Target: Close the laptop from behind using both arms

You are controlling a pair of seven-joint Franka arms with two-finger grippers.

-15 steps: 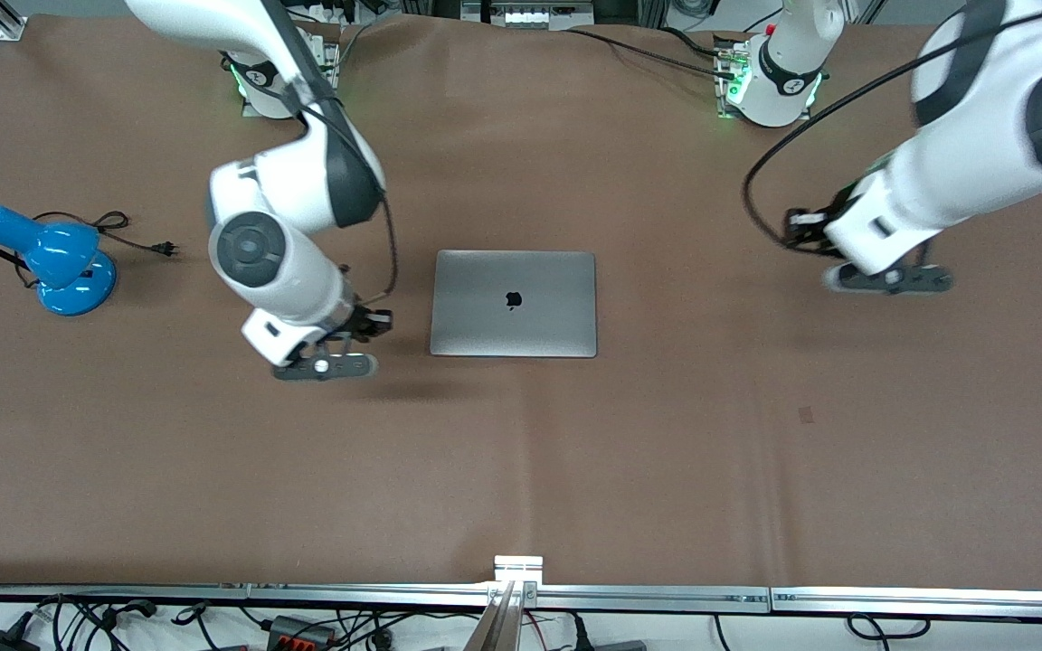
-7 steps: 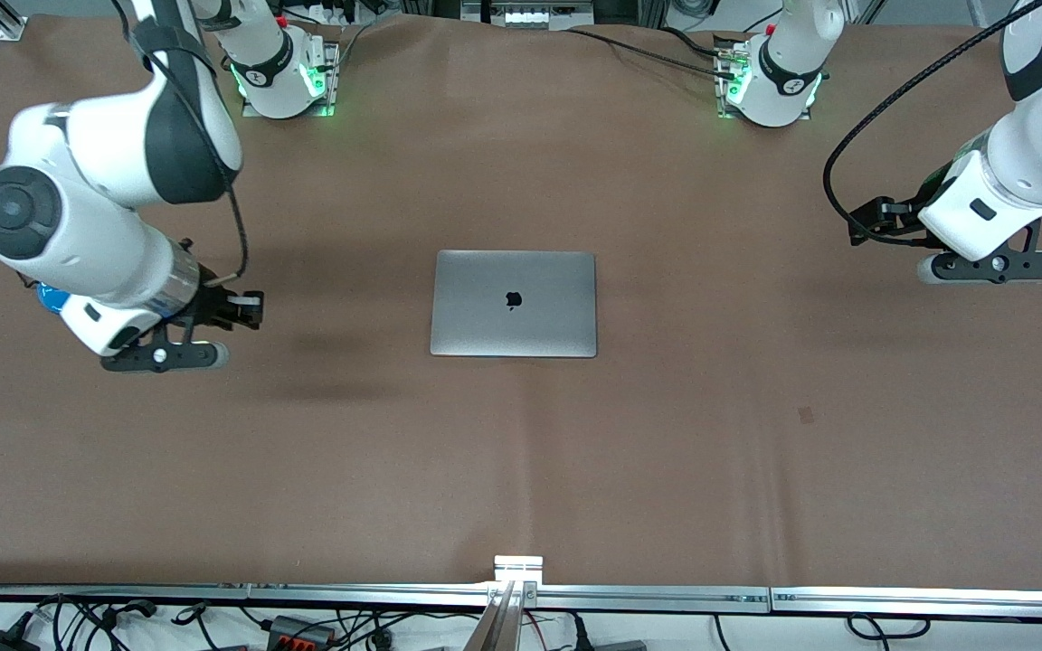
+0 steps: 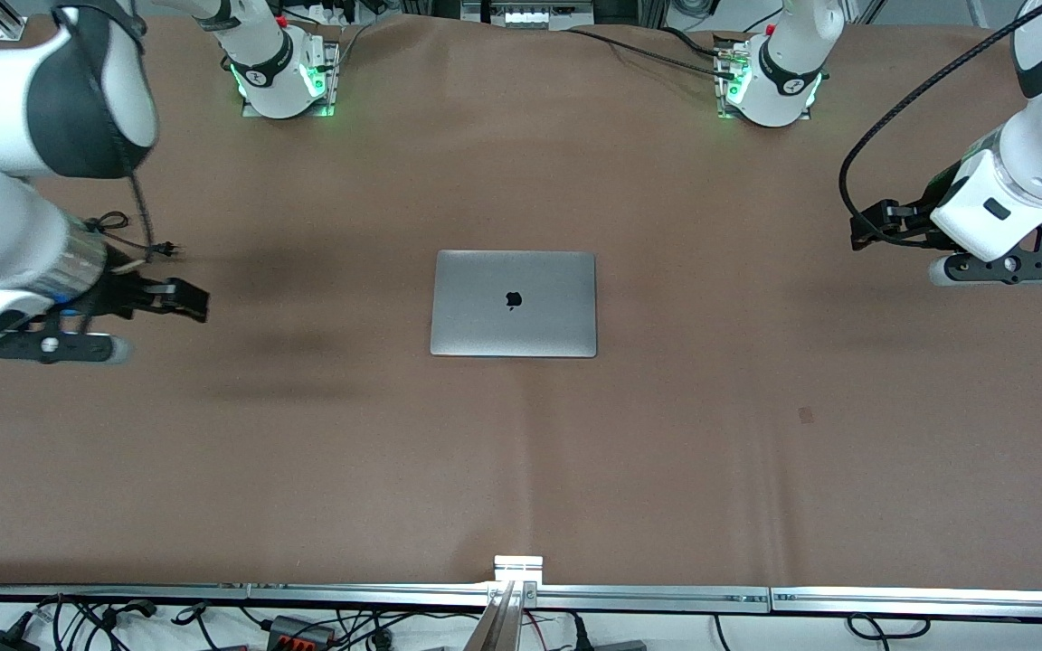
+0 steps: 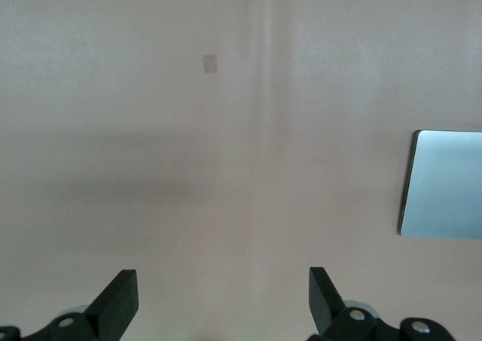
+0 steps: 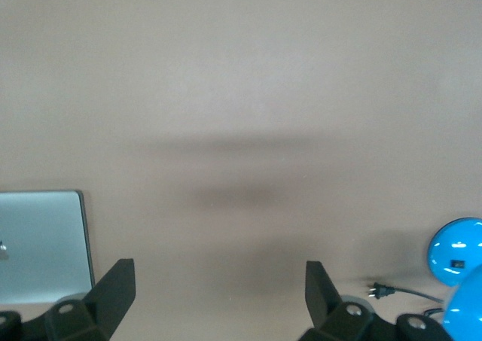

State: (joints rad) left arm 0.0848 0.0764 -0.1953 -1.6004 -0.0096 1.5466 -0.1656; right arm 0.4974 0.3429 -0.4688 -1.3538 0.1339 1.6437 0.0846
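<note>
Grey metal laptop point(image 3: 513, 304) lies shut, black logo on its lid.

The laptop point(image 3: 513, 304) lies shut and flat near the middle of the brown worktop point(image 3: 521, 470), its slim space-grey lid facing up with a black apple logo at its centre. Its edges run square with the worktop's edges. Nothing touches it. In the left wrist view, 1 end of its pale grey lid point(image 4: 444, 183) shows at the picture's edge, with a dark rim along its side. In the right wrist view, a corner of the lid point(image 5: 41, 243) shows likewise, flat on the brown surface.

The 2 white jointed arms are both up and well apart from the laptop. The left end effector point(image 3: 1000, 268) hangs over bare worktop toward the left arm's end, its black fingers point(image 4: 120, 299) spread wide and empty. The right end effector point(image 3: 51, 345) hangs over the right arm's end of the worktop, its fingers point(image 5: 113, 288) spread wide too and empty.
</note>
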